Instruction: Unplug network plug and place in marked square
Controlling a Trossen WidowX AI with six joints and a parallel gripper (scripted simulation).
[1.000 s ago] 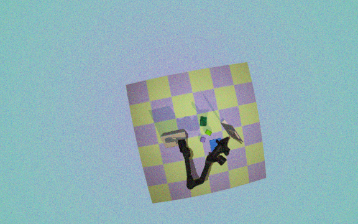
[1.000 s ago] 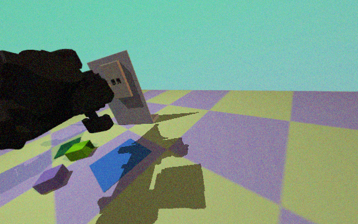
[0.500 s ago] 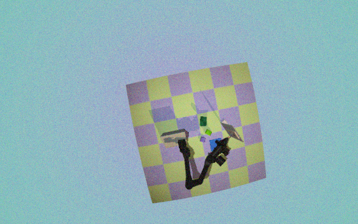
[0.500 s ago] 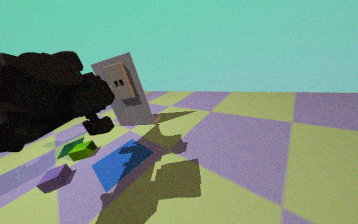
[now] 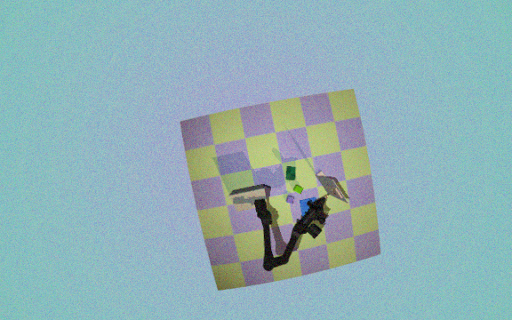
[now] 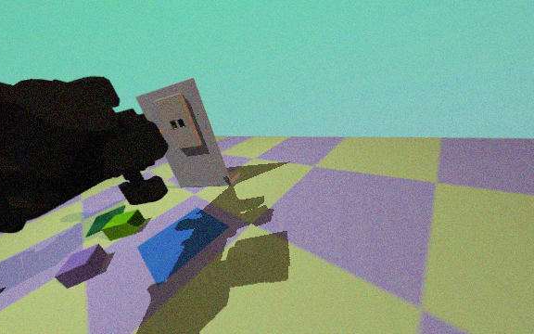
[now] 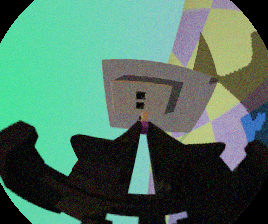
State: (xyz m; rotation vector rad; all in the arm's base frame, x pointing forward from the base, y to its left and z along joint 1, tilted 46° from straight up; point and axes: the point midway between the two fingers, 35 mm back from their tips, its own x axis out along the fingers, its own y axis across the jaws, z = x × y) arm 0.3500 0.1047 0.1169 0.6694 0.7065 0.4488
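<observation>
The grey upright panel point(image 5: 333, 187) point(image 6: 197, 172) point(image 7: 192, 117) carries a socket block point(image 6: 170, 108) point(image 7: 125, 100) with two dark openings, and both look empty. My gripper point(image 5: 326, 198) point(image 7: 143, 124) is shut on the plug point(image 7: 144, 117), a small orange and purple piece at the fingertips in the wrist view. The plug shows in front of the panel, beside the openings; the size of the gap is unclear. Its tab cannot be made out. The marked blue square point(image 5: 306, 206) point(image 6: 158, 252) point(image 7: 257, 121) lies flat on the table, partly in shadow and below the gripper.
A bright green block point(image 5: 298, 188) point(image 6: 120, 224), a purple block point(image 5: 290, 199) point(image 6: 79, 264) and a dark green piece point(image 5: 291, 173) point(image 6: 105, 220) lie to the left of the blue square. A large pale box-like shape point(image 5: 252, 194) stands by the arm's base end.
</observation>
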